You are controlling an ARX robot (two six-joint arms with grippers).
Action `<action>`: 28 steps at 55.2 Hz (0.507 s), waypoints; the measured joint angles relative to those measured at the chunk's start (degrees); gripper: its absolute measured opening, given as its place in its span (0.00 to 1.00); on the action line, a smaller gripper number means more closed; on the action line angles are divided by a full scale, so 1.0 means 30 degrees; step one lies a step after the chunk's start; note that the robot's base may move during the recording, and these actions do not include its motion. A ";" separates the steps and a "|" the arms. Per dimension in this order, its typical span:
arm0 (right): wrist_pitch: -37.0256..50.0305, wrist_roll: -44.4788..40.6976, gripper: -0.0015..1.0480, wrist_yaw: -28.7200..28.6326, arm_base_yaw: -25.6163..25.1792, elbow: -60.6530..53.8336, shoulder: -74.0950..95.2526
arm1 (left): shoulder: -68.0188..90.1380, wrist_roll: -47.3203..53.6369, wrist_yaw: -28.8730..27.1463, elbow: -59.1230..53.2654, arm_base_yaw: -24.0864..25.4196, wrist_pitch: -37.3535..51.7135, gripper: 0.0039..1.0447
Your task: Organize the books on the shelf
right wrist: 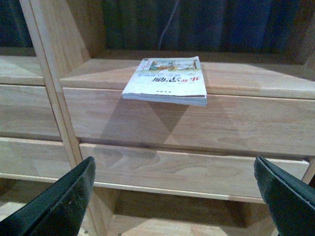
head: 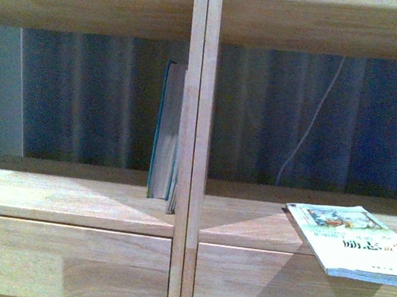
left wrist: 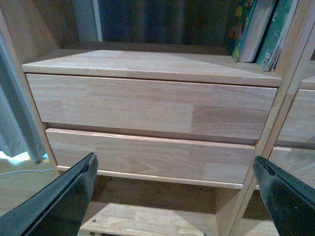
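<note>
Shelf [head: 69, 198] with teal books [head: 166, 130] upright in its left bay and a paperback [head: 350, 239] flat in its right bay.
Front view: the teal books stand against the double upright [head: 190, 155]; the paperback lies cover up on the right board, its near edge overhanging the front. Left wrist view: the left hand [left wrist: 174, 164] is spread wide and holds nothing, facing two drawers [left wrist: 147, 105] under the board where the books stand. Right wrist view: the right hand [right wrist: 174, 164] is also spread wide and holds nothing, well apart from the paperback on the board over the drawers.
</note>
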 joint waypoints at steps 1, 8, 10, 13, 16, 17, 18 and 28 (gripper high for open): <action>0.0000 0.0000 0.93 0.0015 0.0000 0.0000 0.0000 | 0.0000 0.0000 -0.0007 0.0000 0.0000 0.0000 0.93; 0.0619 0.0845 0.93 0.3752 0.1144 0.0044 0.0823 | 0.0000 0.0000 -0.0007 0.0000 0.0000 0.0000 0.93; 0.1370 0.2062 0.93 0.9202 0.3024 0.0313 0.2535 | 0.0000 0.0000 -0.0044 0.0000 0.0000 0.0000 0.93; 0.1362 0.3439 0.93 1.3165 0.4189 0.0576 0.4233 | 0.0000 0.0000 -0.0007 0.0000 0.0000 0.0000 0.93; 0.1166 0.4626 0.93 1.6050 0.4459 0.0743 0.5792 | 0.0000 0.0000 -0.0007 0.0000 0.0000 0.0000 0.93; 0.1166 0.5049 0.93 1.6742 0.4452 0.0816 0.6339 | 0.0000 0.0000 -0.0007 0.0000 0.0000 0.0000 0.93; 0.1180 0.5231 0.93 1.6946 0.4437 0.0845 0.6601 | 0.0000 -0.0007 -0.0015 0.0000 0.0000 0.0000 0.93; 0.2251 0.8109 0.93 1.5482 0.3752 0.2506 1.1424 | 0.0000 -0.0007 -0.0007 0.0000 0.0000 0.0000 0.93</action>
